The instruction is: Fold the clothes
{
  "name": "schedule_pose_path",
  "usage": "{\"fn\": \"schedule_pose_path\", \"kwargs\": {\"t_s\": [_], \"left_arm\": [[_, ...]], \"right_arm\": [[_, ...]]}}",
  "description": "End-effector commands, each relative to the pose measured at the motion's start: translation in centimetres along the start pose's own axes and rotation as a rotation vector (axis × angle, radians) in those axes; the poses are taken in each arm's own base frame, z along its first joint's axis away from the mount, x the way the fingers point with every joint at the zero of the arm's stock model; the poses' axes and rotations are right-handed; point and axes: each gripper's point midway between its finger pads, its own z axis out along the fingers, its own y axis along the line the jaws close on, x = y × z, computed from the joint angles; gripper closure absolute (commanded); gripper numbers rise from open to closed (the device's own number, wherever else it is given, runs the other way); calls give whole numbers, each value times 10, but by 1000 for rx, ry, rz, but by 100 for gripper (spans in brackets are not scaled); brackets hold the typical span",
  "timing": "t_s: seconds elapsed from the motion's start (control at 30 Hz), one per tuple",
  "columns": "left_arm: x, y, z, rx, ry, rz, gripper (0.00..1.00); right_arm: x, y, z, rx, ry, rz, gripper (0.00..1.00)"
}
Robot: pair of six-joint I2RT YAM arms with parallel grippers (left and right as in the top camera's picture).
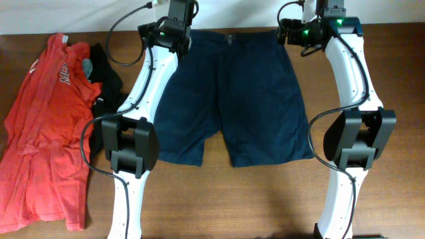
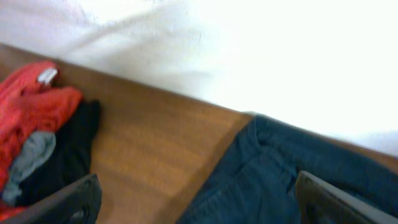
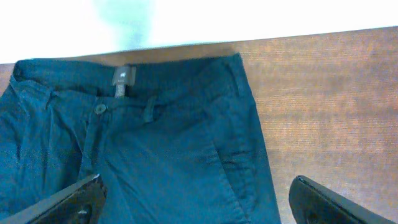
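The clothes, a pair of dark navy shorts (image 1: pixel 232 93), lie spread flat on the table, waistband at the far edge and legs toward the near side. My left gripper (image 1: pixel 170 37) hovers over the waistband's left corner, jaws wide open and holding nothing. In the left wrist view the shorts (image 2: pixel 280 177) reach in between the open gripper (image 2: pixel 198 190) from the right. My right gripper (image 1: pixel 295 33) stands open over the waistband's right corner. The right wrist view shows the shorts (image 3: pixel 161 137), button and fly, under the open gripper (image 3: pixel 198 190).
A red-orange T-shirt (image 1: pixel 46 126) lies crumpled at the table's left, with a small black garment (image 1: pixel 106 76) beside it, close to the left arm. Both also show in the left wrist view: the T-shirt (image 2: pixel 28 106) and the black garment (image 2: pixel 71 146). A white wall runs behind the table.
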Motion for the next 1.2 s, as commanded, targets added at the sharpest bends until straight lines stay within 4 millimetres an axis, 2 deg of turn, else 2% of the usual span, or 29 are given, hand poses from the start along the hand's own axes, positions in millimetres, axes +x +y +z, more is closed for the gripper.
{"fn": "schedule_pose_path", "kwargs": {"t_s": [0.0, 0.17, 0.23, 0.27, 0.4, 0.53, 0.7, 0.87, 0.9, 1.0, 1.17], "left_arm": [[-13, 2, -2, -13, -42, 74, 1], [-15, 7, -13, -5, -9, 134, 1], [-12, 10, -25, 20, 36, 159, 1], [-10, 13, -45, 74, 97, 184, 1], [-14, 20, -81, 150, 151, 198, 1], [-22, 37, -123, 204, 184, 202, 1], [-19, 49, -166, 292, 247, 210, 1], [7, 51, -184, 359, 372, 238, 1], [19, 58, -186, 334, 425, 231, 1], [32, 73, -188, 286, 503, 199, 1], [34, 84, -184, 261, 524, 179, 1]], "right_arm": [[-4, 0, 0, 10, -17, -3, 1], [6, 1, -8, 12, 29, 15, 1], [15, 3, -20, 16, 70, 28, 1], [25, 7, -38, 20, 121, 45, 1], [37, 18, -71, 7, 179, 60, 1], [49, 27, -110, 10, 220, 69, 1], [64, 35, -147, 15, 265, 81, 1], [82, 40, -160, 18, 337, 91, 1], [90, 45, -161, 16, 367, 88, 1], [102, 53, -163, 24, 416, 70, 1], [116, 56, -162, 27, 474, 73, 1]]}}
